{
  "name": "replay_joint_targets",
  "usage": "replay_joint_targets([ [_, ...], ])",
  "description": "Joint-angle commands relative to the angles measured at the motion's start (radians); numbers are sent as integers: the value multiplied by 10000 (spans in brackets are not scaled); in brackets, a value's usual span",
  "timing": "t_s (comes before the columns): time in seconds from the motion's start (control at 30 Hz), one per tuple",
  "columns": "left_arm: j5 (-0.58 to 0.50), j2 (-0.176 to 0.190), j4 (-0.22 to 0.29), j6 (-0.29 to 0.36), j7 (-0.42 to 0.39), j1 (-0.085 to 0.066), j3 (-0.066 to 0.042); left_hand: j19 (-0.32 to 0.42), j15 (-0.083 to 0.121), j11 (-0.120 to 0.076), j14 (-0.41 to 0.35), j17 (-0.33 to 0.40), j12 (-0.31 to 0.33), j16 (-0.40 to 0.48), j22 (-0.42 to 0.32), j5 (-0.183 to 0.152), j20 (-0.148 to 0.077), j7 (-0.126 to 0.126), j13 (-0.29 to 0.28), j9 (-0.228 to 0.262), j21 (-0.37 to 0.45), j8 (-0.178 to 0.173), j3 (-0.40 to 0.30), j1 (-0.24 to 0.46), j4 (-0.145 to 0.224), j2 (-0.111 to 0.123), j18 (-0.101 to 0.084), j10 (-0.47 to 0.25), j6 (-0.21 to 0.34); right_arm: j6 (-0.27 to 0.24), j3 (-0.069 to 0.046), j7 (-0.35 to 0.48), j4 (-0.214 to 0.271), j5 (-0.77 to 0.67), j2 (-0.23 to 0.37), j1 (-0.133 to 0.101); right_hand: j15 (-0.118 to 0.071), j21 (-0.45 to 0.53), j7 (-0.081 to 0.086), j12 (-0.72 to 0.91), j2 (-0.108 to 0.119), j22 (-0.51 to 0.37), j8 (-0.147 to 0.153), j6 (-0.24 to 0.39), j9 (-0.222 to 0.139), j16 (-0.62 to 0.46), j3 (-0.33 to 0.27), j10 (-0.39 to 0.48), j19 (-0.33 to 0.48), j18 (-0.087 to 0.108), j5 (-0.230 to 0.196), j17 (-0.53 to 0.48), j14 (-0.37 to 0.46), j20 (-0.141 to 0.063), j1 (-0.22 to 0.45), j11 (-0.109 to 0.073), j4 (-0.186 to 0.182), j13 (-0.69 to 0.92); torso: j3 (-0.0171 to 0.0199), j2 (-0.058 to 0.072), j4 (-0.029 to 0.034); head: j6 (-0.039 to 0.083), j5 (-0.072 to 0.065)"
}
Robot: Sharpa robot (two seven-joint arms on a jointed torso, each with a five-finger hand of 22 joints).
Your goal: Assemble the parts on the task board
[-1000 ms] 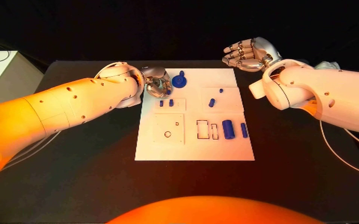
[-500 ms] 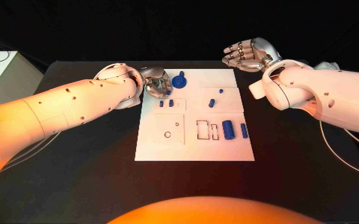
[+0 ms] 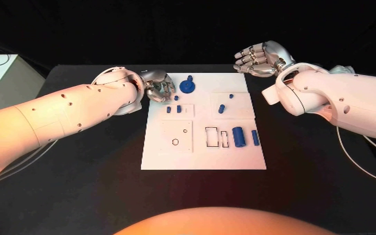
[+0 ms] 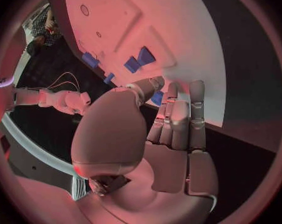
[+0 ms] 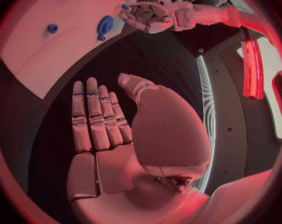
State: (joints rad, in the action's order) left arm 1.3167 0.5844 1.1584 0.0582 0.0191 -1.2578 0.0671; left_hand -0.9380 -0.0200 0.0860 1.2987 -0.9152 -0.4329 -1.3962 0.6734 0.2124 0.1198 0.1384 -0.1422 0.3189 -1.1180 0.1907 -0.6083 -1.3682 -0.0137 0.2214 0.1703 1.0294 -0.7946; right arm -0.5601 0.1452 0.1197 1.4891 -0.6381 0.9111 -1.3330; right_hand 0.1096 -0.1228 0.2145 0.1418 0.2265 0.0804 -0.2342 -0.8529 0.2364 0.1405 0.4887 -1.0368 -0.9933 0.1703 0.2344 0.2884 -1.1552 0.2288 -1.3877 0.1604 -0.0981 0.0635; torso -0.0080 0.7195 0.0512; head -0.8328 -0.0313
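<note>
Warm orange-pink light washes the head view, strongest on the near arm surfaces, while the background beyond the counter (image 3: 94, 191) is black and featureless. The task board (image 3: 204, 153) is evenly lit and in focus, without strong glare. Both wrist views are tinted red, bent by fisheye curvature and dark at the rim; small parts there look soft, perhaps from blur.
</note>
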Motion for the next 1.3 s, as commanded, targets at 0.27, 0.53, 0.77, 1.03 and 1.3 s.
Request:
replay_joint_targets([
  [0.27,-1084,685,363,419,-367,-4,-160,43,-25,55,-222,254,73,77,-19,65,18,151,-56,-1,41,66,24,-139,54,37,142,-102,-165,2468,-3,-1170,-340,-4970,30,14,-1085,-2211,-530,76,-287,1088,-180,-1299,-22,2007,-320,-1680,-2855,87,-180,1347,-3160,-1461,-436,-698,953,28,-1,-1,1,220,-297],
  [0.53,-5831,1511,1096,912,-2516,2,-295,477,-246,313,-1949,3062,-121,1391,-163,51,190,480,-224,-4,333,424,-49,-190,182,-76,143,-479,-672,3041,12,-1978,-417,-8582,-38,207,-1315,-4352,-717,-744,-105,2673,359,-1813,-254,5230,168,-2432,-3003,75,-657,3587,-3414,-1736,74,-907,1101,70,-5,23,-29,409,-574],
  [0.77,-8461,2048,1535,659,-3945,30,-327,1298,-433,448,-3361,4010,-375,2289,-475,97,398,549,-347,-75,1018,547,343,20,98,-46,123,-1061,-572,2739,23,-2597,-410,-10003,-148,389,-1256,-4861,-706,-776,239,3079,480,-1833,-221,8839,517,-2084,-3248,87,-854,6696,-3571,-1627,393,-881,886,61,-9,8,19,449,-653],
  [1.03,-10070,2529,2027,589,-4425,65,-369,1307,-454,480,-3389,4034,-417,2279,-541,95,431,556,-354,-94,1119,578,457,85,52,-59,133,-1171,-531,2571,35,-2905,-419,-10538,-303,545,-1198,-6939,-687,-756,432,5455,529,-1806,-119,11291,788,-1917,-3924,-214,-953,8929,-3696,-1542,498,-826,683,84,-18,-10,29,475,-633],
  [1.3,-10375,2730,2279,637,-4471,69,-405,1249,-452,484,-3342,4025,-439,2225,-555,98,434,561,-357,-100,1123,595,489,72,54,-83,142,-1210,-520,2571,45,-2897,-433,-10585,-529,676,-1194,-7127,-689,-764,420,5673,522,-1818,-93,11412,837,-1908,-3964,-236,-940,8997,-3677,-1539,506,-825,645,84,-3,-1,10,485,-609],
])
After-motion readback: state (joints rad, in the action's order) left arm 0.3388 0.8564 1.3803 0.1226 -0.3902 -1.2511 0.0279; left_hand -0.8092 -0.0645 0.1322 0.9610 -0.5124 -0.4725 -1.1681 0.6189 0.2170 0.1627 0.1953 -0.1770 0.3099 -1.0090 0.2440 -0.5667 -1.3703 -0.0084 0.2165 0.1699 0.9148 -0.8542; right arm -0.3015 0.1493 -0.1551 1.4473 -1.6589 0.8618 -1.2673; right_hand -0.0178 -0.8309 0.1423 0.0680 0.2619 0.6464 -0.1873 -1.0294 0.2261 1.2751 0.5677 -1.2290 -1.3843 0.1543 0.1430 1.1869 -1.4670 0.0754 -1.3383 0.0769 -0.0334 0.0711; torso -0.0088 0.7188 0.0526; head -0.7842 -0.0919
